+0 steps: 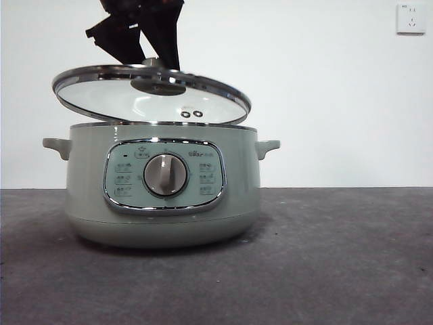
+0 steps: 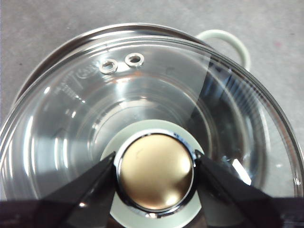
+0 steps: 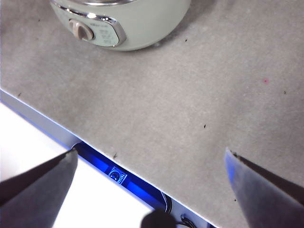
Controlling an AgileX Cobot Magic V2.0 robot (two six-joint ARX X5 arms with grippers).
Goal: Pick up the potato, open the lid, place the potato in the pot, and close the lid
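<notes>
My left gripper (image 2: 154, 164) is shut on the round knob (image 2: 155, 172) of the clear glass lid (image 2: 71, 118). It holds the chrome-rimmed lid (image 1: 101, 95) tilted just above the pot (image 1: 84, 189), with the left side higher. In the front view this gripper (image 1: 154, 59) comes down dark from the top. The pot is pale sage green, with a dial (image 1: 165, 175) and two side handles. The potato is out of view; the knob and glass reflections hide much of the pot's inside. My right gripper (image 3: 151, 153) hangs open and empty over the table's near edge, away from the pot (image 3: 142, 23).
The pot stands on a grey table (image 1: 338, 257). A white wall with a socket (image 1: 411, 18) is behind it. The table's edge with a blue-lit strip (image 3: 118, 175) runs under my right gripper.
</notes>
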